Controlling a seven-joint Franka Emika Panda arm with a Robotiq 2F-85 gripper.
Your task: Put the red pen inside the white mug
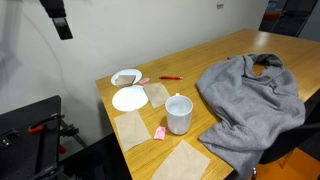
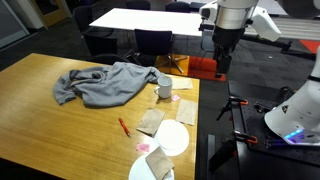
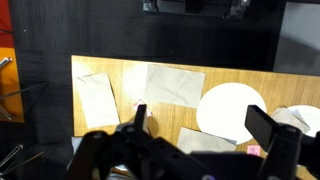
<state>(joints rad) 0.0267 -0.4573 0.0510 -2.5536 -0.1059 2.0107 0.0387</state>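
The red pen (image 1: 170, 77) lies flat on the wooden table beyond the plate, and it shows in both exterior views (image 2: 124, 127). The white mug (image 1: 179, 113) stands upright near the grey cloth, also seen in both exterior views (image 2: 165, 89). My gripper (image 1: 58, 18) hangs high above and off the table's short edge, far from both (image 2: 220, 55). In the wrist view the gripper (image 3: 198, 112) is open and empty. Pen and mug do not show in the wrist view.
A crumpled grey cloth (image 1: 250, 95) covers one side of the table. A flat white plate (image 1: 129, 98), a shallow bowl (image 1: 126, 77), several brown napkins (image 1: 131, 128) and a small pink block (image 1: 159, 132) lie around the mug. The plate (image 3: 232, 108) and napkins (image 3: 160, 83) show in the wrist view.
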